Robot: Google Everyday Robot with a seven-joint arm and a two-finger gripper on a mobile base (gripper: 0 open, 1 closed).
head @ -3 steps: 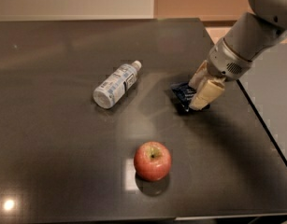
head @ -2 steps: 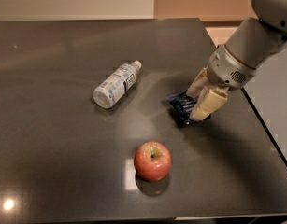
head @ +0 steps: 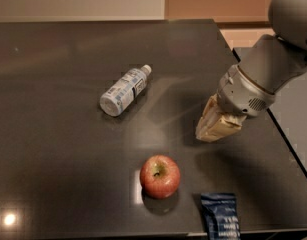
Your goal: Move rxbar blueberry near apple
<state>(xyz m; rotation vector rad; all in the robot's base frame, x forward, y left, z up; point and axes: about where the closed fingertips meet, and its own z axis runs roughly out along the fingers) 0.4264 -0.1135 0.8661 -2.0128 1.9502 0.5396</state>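
Note:
The rxbar blueberry (head: pixel 220 215), a dark navy wrapper with pale lettering, lies flat at the table's front edge. It is just right of the apple, a short gap apart. The red apple (head: pixel 160 176) stands upright with its yellowish stem dimple facing up. My gripper (head: pixel 213 128), with tan fingers, hangs above the table, behind and above the bar and to the right of the apple. It is closed and holds nothing.
A clear plastic bottle with a white label (head: pixel 124 90) lies on its side at the middle of the dark table (head: pixel 53 149). The table's right edge runs close under my arm (head: pixel 265 74), and its front edge is right at the bar.
The bar was held in my gripper at the middle right. It now lies free at the front edge beside the apple, and my gripper stands above and behind it, empty.

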